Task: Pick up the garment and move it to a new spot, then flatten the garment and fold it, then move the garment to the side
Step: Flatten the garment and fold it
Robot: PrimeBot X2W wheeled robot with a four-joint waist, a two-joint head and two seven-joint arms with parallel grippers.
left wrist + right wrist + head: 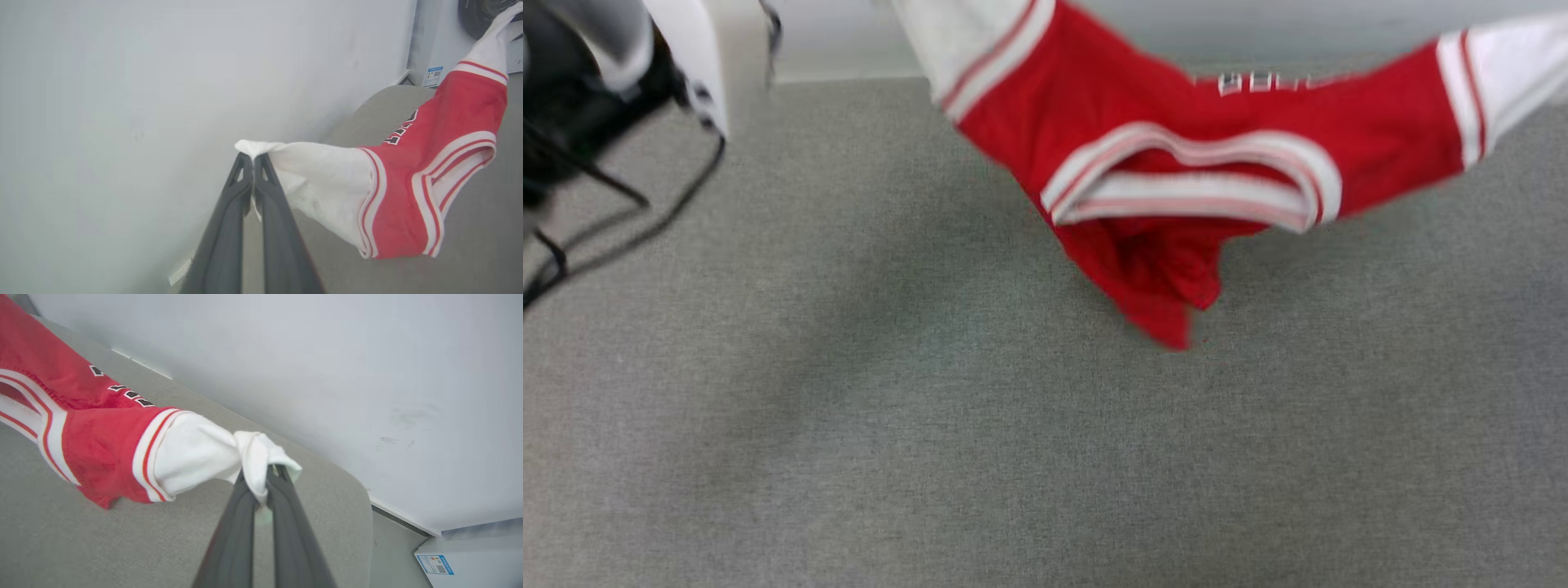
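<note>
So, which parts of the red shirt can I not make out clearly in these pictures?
- Head view: the garment is motion-blurred and is cut off by the top and right edges.
- Head view: the lettering is blurred and runs over a fold, so it cannot be read.
- Left wrist view: the far sleeve tip runs off the upper right corner.

Light is soft and even. The head view is motion-blurred, smearing the garment (1094, 122), and a faint shadow lies on the grey surface (849, 457). Wrist views are sharper, curving at the edges.
</note>
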